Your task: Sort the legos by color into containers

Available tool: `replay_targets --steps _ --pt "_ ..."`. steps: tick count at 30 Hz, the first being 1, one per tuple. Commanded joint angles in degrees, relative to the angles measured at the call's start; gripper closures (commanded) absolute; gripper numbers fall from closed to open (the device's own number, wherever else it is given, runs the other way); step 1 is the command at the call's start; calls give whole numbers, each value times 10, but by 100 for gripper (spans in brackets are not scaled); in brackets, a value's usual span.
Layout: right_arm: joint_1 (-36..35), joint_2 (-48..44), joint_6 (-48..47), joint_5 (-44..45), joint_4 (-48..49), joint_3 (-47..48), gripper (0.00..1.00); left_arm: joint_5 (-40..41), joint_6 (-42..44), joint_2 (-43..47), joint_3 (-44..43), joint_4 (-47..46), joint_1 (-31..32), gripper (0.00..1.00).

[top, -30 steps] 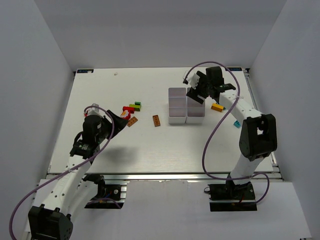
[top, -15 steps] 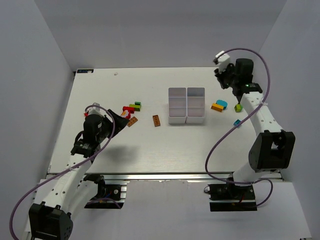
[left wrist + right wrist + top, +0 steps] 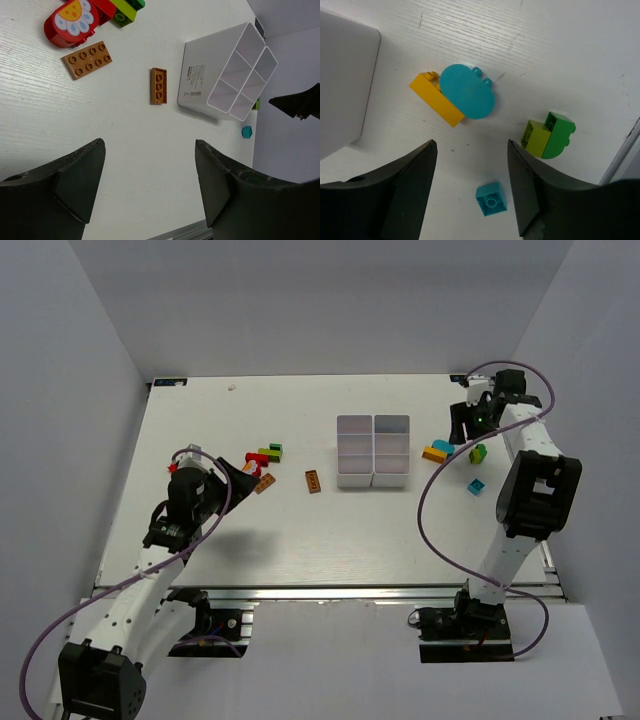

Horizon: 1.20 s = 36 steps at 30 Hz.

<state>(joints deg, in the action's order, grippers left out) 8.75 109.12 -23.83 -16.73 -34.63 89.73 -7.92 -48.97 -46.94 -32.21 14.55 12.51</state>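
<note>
The white six-compartment tray (image 3: 373, 450) stands mid-table. Left of it lie a brown brick (image 3: 313, 481), a brown plate (image 3: 264, 483), a red piece (image 3: 255, 458) and a green piece (image 3: 272, 451). My left gripper (image 3: 248, 473) hovers by these, open and empty (image 3: 150, 145), with the brown brick (image 3: 158, 85) ahead of it. Right of the tray, my right gripper (image 3: 466, 425) is open (image 3: 472, 145) above the table. Below it lie a teal cube (image 3: 491, 198), a yellow brick (image 3: 437, 100) beside a teal oval piece (image 3: 466, 91), and a green pair (image 3: 549, 135).
The tray's corner (image 3: 342, 85) shows at the left of the right wrist view. The table's right edge (image 3: 515, 455) runs close beside the green pair (image 3: 479, 452) and teal cube (image 3: 476, 486). White walls enclose the table.
My right arm has swung from above the tray out to the right, and now hangs over the pieces beside the tray. The left arm has not moved.
</note>
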Motion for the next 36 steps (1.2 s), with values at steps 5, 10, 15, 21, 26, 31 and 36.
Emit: replay_targets --steps 5,10,15,21,26,31,36 --pt "23 15 -45 5 -156 68 51 1 -9 27 27 -7 2 18" --pt "24 -69 -70 56 -102 -41 37 -1 -4 28 30 -7 2 18" --pt "25 -109 -100 95 -79 -139 28 -8 -2 14 36 -27 2 18" --pt "26 -81 -100 122 -62 -155 25 -19 3 -7 33 -42 2 18" --pt "27 -53 -90 130 -47 -140 24 -22 2 -8 32 -43 2 18" --pt "28 -24 -77 130 -46 -126 25 -18 -2 -1 36 -43 2 18" --pt "39 -8 -3 110 -66 -101 28 -15 -3 3 34 -36 2 18"
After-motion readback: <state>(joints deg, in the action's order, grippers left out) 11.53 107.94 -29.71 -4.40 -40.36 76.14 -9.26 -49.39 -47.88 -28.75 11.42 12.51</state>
